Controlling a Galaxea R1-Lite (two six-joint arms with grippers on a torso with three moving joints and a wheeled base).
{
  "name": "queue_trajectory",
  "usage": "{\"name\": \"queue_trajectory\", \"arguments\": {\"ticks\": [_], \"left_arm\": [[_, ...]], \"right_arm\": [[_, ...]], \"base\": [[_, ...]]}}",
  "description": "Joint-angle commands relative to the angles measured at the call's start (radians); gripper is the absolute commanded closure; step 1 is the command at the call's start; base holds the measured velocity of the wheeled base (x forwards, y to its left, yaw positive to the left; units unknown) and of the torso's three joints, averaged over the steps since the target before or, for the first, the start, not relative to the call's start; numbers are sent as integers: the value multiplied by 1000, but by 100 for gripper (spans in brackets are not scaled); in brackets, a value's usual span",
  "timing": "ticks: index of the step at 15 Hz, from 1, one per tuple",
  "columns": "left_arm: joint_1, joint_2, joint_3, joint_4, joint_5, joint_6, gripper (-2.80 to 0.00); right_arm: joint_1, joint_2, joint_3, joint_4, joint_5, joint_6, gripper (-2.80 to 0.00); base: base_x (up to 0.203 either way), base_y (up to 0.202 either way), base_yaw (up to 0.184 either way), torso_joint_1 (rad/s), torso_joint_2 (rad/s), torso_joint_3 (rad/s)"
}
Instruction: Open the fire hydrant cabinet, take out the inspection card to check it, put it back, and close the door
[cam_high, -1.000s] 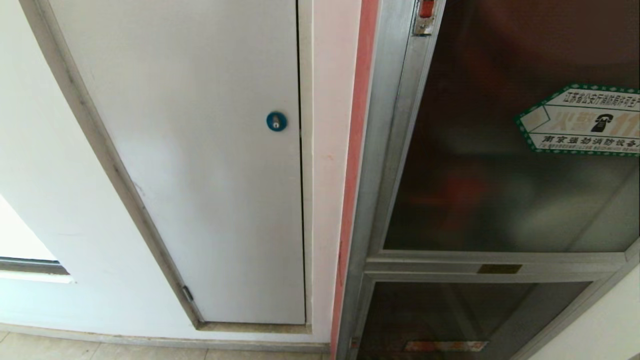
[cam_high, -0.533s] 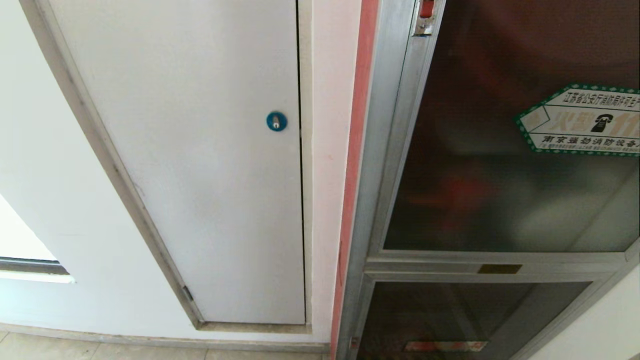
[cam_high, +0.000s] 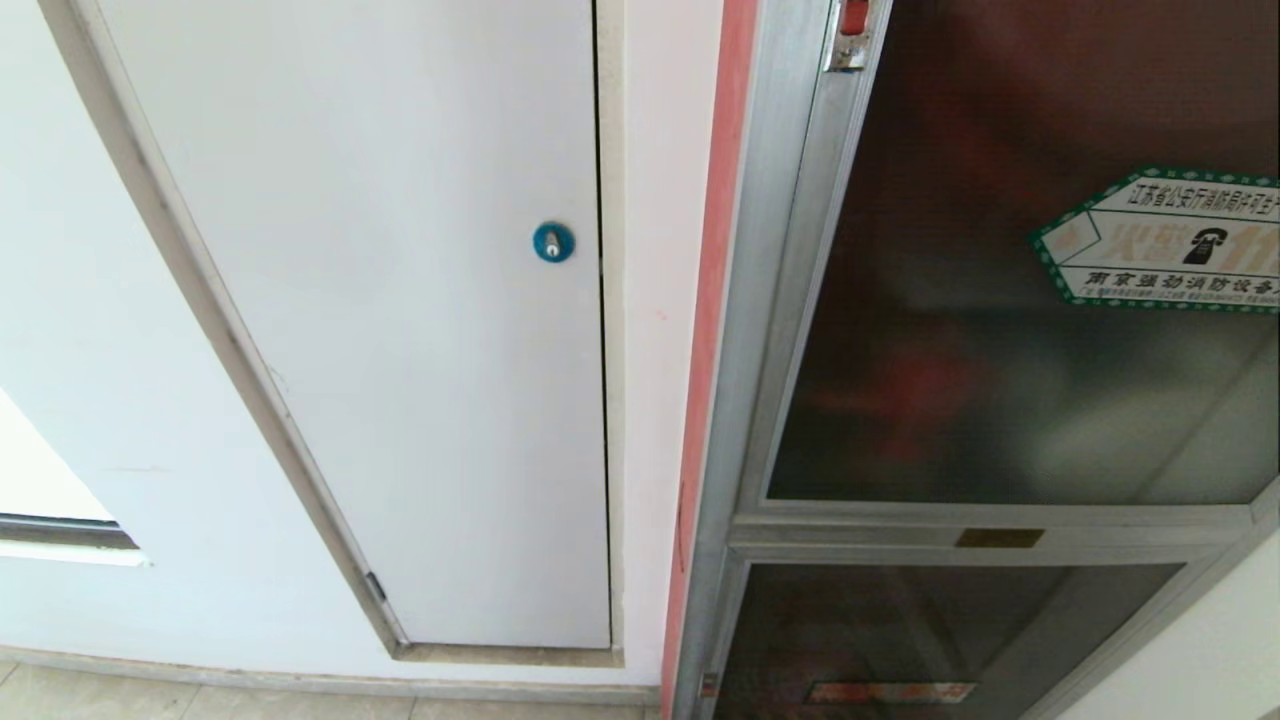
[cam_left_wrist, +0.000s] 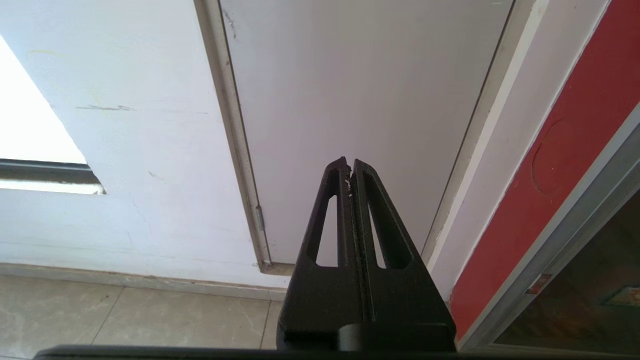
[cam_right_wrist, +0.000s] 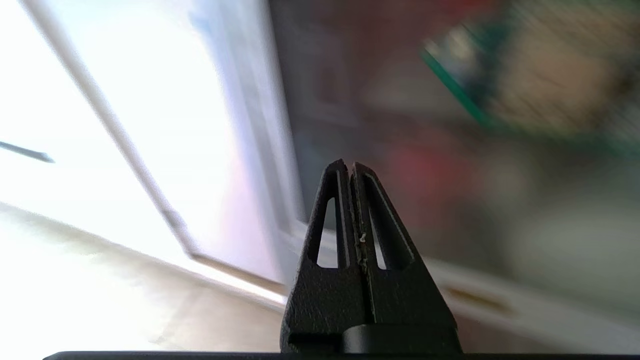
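**Fire hydrant cabinet, door shut; both grippers closed and empty**

Item 1. The fire hydrant cabinet (cam_high: 770, 300): silver metal frame, standing at the right of the head view, flush against a red strip (cam_high: 712, 300) on the wall.

Item 2. The door (cam_high: 950, 350): dark tinted glass pane, seated shut in the cabinet frame. Blurred red and pale shapes show behind the glass; the inspection card cannot be made out. A green-edged white hexagonal sticker (cam_high: 1170, 245) sits on the glass toward the cabinet's right side. A small red catch (cam_high: 853, 18) sits at the frame's upper left corner.

Item 3. Brass plate (cam_high: 998, 538): on the frame's crossbar, directly below the door. Lower glass panel (cam_high: 900, 630): beneath that crossbar.

Item 4. White panel (cam_high: 400, 300): left of the cabinet, beyond the red strip, with a blue round lock (cam_high: 553, 242) near its cabinet-side edge.

Item 5. Right gripper (cam_right_wrist: 348, 165): fingers pressed together, holding nothing, pointing at the cabinet's glass near its left frame; surroundings blurred.

Item 6. Left gripper (cam_left_wrist: 348, 162): fingers pressed together, empty, facing the white panel's lower part, left of the cabinet, above the tiled floor (cam_left_wrist: 125, 315).
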Motion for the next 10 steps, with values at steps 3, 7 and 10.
{"name": "queue_trajectory", "arguments": {"ticks": [3,7,10], "left_arm": [[1,1,20,0,1,-1,0],[1,1,20,0,1,-1,0],[1,1,20,-1,1,-1,0]], "right_arm": [[151,271,-274,49,5,52,0],[275,455,-524,108,-31,102,0],[405,562,-646,132,-113,107,0]], "base": [[0,0,0,0,0,0],[0,0,0,0,0,0],[0,0,0,0,0,0]]}}
